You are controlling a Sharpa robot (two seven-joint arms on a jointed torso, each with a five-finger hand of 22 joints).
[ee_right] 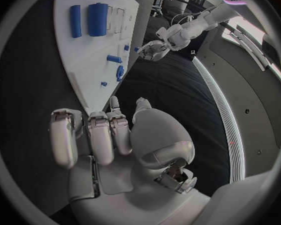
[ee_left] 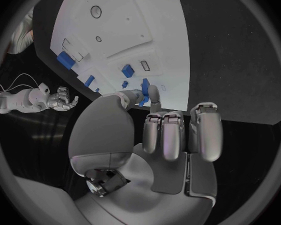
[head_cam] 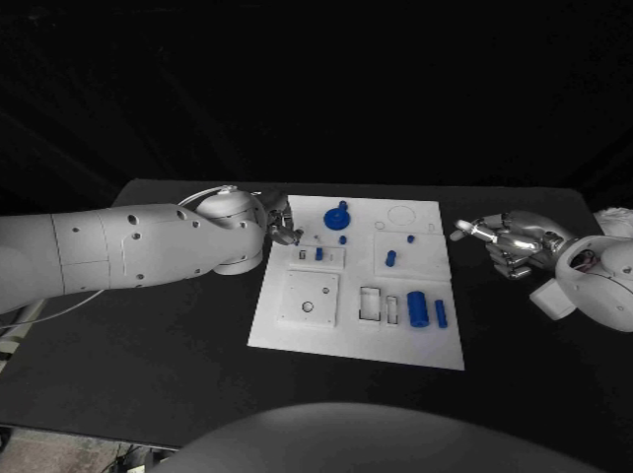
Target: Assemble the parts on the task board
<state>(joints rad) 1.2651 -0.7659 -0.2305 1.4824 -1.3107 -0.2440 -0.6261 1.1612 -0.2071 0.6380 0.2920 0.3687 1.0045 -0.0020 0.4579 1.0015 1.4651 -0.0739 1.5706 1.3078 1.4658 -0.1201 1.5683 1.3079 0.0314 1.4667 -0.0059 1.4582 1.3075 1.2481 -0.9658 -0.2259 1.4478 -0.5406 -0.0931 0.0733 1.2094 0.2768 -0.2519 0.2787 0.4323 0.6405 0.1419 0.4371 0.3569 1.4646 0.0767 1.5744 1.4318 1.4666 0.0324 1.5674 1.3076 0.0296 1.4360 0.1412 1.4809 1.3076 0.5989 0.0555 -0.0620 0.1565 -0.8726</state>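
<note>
While pinched: a small blue part sits in the left hand fingertips over the task board, left side.
Right hand: beside the board, empty, fingers curled.

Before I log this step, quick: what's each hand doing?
Left hand: pinching a small blue part over the task board.
Right hand: off the board, fingers curled, holding nothing.
</note>
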